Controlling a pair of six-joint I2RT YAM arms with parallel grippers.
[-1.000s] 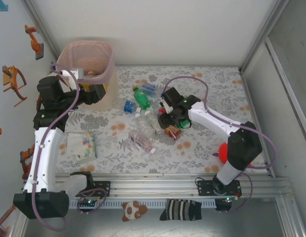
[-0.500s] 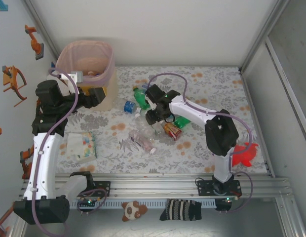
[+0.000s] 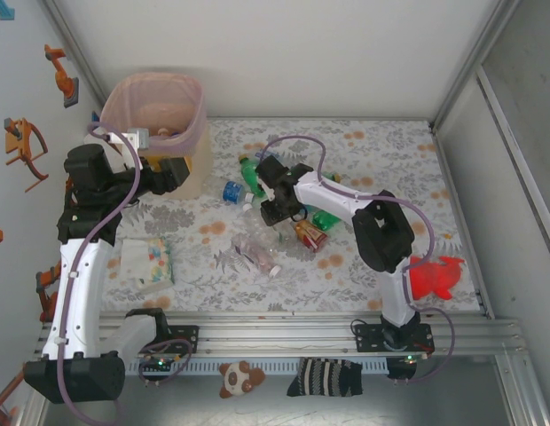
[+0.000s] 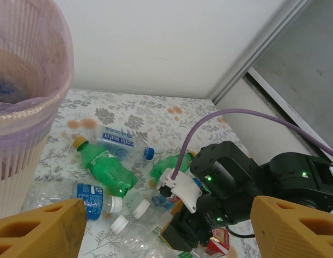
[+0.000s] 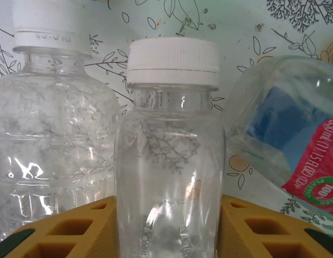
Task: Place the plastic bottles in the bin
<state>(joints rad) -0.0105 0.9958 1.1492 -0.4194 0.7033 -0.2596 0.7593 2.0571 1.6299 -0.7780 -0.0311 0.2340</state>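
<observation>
Several plastic bottles lie mid-table: a green one (image 3: 254, 175) (image 4: 105, 167), a blue-labelled one (image 3: 232, 191) (image 4: 94, 194), a crushed clear one (image 3: 255, 251) and a copper one with a red label (image 3: 309, 235). My right gripper (image 3: 273, 211) (image 5: 169, 215) is down among them. Its yellow fingers (image 5: 75, 228) press both sides of a clear white-capped bottle (image 5: 169, 156). The pink bin (image 3: 197, 115) (image 4: 27, 107) stands at the far left. My left gripper (image 3: 173, 173) (image 4: 166, 215) hangs open beside it with nothing between its fingers.
A white box with coloured dots (image 3: 147, 263) lies near left. A red plush toy (image 3: 435, 277) sits near right by the right arm's base. Another clear bottle (image 5: 48, 107) and a blue-and-red-labelled one (image 5: 295, 140) crowd the held bottle. Walls close the back and right.
My right arm swung left from the red-labelled bottles to the clear ones, and its jaws closed onto the clear bottle. The left arm drew back slightly, then held still.
</observation>
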